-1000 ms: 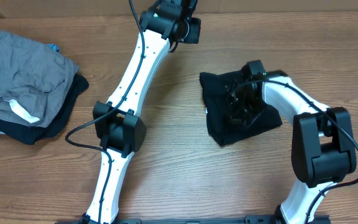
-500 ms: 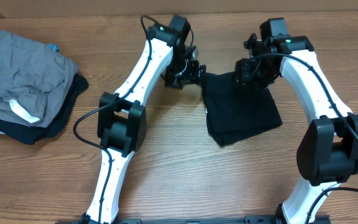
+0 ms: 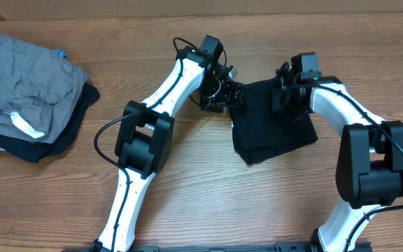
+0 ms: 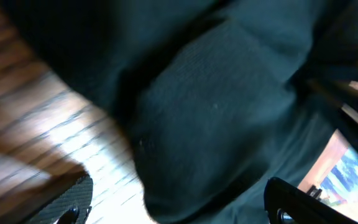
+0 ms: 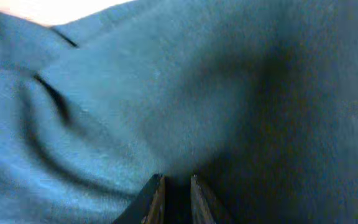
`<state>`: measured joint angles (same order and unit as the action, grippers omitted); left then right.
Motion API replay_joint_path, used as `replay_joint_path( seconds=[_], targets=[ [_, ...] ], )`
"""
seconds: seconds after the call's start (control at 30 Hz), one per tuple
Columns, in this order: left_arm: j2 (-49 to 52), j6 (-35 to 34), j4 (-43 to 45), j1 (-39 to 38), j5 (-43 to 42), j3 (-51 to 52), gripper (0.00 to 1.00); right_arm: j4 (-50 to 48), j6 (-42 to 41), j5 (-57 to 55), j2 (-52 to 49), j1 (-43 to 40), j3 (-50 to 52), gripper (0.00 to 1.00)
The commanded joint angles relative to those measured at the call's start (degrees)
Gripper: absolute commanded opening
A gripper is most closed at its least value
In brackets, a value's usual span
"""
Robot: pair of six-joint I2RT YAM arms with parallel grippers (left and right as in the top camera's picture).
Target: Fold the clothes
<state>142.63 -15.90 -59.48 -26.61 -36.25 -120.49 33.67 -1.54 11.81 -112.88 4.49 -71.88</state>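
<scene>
Black T-shirt (image 3: 275,131), left hand (image 3: 228,90) spread (maybe touching)

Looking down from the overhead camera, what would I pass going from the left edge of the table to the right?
Grey garment on top of its pile → left arm → black T-shirt → right arm's elbow joint.

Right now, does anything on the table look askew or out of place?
The black T-shirt lies as a folded bundle turned askew to the table edge, its top edge bunched. At far left, the grey garment sits rumpled on a dark garment. Nothing looks spilled or damaged.
</scene>
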Motion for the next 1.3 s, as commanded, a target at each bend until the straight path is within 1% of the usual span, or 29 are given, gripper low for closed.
replay_joint_path(
  seconds=[0.0,0.13,0.23,0.43,0.53,0.6,0.67,0.83,0.93,1.0,1.1,1.2,1.27],
  targets=[
    [0.52,-1.55,0.87,-2.14,0.44,1.31,0.92,-3.15,-0.22,0.24,-0.02,-0.13,4.11,0.18],
    [0.52,-1.51,0.94,-3.67,1.31,1.57,0.92,-3.34,-0.24,2.03,-0.52,-0.13,4.26,0.11],
    [0.52,-1.53,2.54,-4.74,2.34,2.84,0.93,-3.39,-0.24,2.86,-0.74,-0.07,4.28,0.04],
    [0.52,-2.84,8.81,-5.16,2.12,8.00,0.93,-3.63,-0.24,4.39,-2.82,-0.07,4.28,0.04],
    [0.52,-2.97,10.95,-5.14,2.16,8.94,0.90,-3.85,-0.24,4.76,-3.15,-0.07,4.28,0.04],
    [0.52,-2.97,12.50,-5.14,2.14,8.94,0.86,-4.33,-0.24,4.79,-3.15,-0.07,4.31,0.04],
    [0.52,-2.97,13.77,-5.33,2.14,9.03,0.85,-4.28,-0.24,4.79,-3.19,-0.07,4.33,0.04],
    [0.52,-2.99,16.72,-7.17,2.19,9.03,0.88,-4.48,-0.24,4.79,-3.19,-0.07,4.33,0.04],
    [0.52,-2.95,16.74,-8.35,2.58,9.16,0.90,-4.57,-0.24,4.81,-3.19,-0.07,4.33,0.04],
    [0.52,-2.95,16.65,-9.11,5.40,9.38,0.91,-4.70,-0.24,4.83,-3.19,-0.07,4.33,0.04],
    [0.52,-2.95,16.72,-9.33,6.82,9.40,0.98,-4.70,-0.24,4.83,-3.19,-0.07,4.33,0.04],
    [0.52,-2.95,16.85,-9.44,6.82,9.86,0.98,-4.70,-0.24,5.01,-3.19,-0.07,4.33,0.04],
    [0.52,-2.97,19.28,-9.77,6.60,11.80,0.98,-4.72,-0.24,5.01,-3.19,-0.07,4.33,0.04]
  ],
)
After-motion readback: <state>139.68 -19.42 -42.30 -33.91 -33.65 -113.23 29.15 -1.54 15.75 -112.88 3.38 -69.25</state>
